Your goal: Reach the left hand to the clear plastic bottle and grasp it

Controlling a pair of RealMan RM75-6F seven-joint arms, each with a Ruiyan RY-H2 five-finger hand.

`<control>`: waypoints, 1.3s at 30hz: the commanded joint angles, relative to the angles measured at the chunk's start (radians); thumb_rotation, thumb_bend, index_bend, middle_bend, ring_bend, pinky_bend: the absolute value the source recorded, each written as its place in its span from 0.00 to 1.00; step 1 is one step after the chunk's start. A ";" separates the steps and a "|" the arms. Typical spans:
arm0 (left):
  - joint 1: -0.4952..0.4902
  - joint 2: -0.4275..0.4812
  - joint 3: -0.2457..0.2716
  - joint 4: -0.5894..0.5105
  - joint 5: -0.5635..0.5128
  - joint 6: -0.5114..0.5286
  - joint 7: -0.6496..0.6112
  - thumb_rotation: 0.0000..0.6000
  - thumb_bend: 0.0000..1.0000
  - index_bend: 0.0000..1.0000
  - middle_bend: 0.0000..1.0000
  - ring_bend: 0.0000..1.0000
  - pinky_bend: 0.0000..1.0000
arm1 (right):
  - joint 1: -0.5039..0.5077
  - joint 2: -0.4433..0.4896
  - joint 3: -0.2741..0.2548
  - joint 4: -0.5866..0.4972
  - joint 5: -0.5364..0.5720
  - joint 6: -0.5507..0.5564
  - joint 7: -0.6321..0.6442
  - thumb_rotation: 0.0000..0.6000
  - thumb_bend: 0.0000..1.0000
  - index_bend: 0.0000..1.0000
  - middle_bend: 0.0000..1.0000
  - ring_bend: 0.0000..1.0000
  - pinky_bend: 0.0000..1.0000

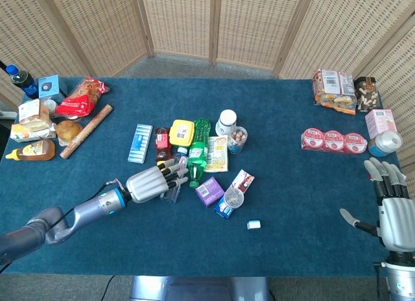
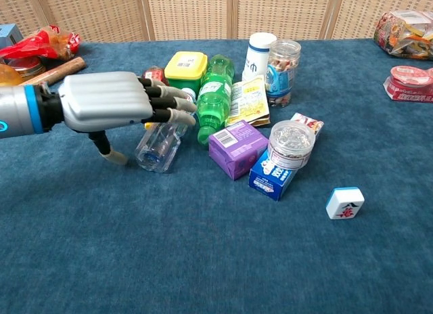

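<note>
**Left hand over the clear bottle, fingers not closed on it**

At the table's middle, the left hand point(image 2: 111, 101) is stretched out palm down above the clear plastic bottle point(image 2: 157, 142), which lies on its side. The fingers point(image 2: 172, 104) run nearly straight and close together across the bottle's upper half, and the thumb point(image 2: 108, 149) hangs down on the near side, just beside the bottle's base. The hand is extended, not wrapped round the bottle; whether the fingers touch it cannot be told. In the head view the forearm point(image 1: 78, 216) comes in low from the left edge.

The right hand point(image 1: 394, 213) stands upright at the table's right edge, fingers spread and holding nothing, well apart from the cluster.

The table point(image 1: 292, 204) is covered in dark blue, short-pile cloth. Woven cane screens point(image 1: 214, 22) stand behind it.

The clear bottle is thin, transparent and ribbed, with a pink label near the neck. Just beside it lies a green plastic bottle point(image 2: 215, 101), also on its side. A purple cardboard box point(image 2: 237, 148) sits nearby, touching a blue box point(image 2: 270, 178) that carries a clear round jar point(image 2: 291, 143). A yellow lidded tub point(image 2: 185, 67) and a white bottle point(image 2: 257, 51) stand behind. A small white tile point(image 2: 344, 202) lies apart to the right.
</note>
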 commanded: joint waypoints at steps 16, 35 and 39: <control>-0.033 0.012 -0.018 -0.090 -0.042 0.069 0.100 1.00 0.05 0.76 0.68 0.57 0.67 | -0.005 0.010 -0.001 -0.011 -0.015 0.011 0.009 1.00 0.00 0.00 0.00 0.00 0.00; -0.027 0.256 -0.135 -0.356 -0.107 0.192 0.205 1.00 0.05 0.76 0.67 0.57 0.67 | -0.003 0.001 -0.009 -0.018 -0.027 0.006 -0.017 1.00 0.00 0.00 0.00 0.00 0.00; -0.026 0.287 -0.152 -0.384 -0.116 0.200 0.215 1.00 0.05 0.76 0.67 0.58 0.67 | -0.003 0.000 -0.008 -0.018 -0.026 0.004 -0.019 1.00 0.00 0.00 0.00 0.00 0.00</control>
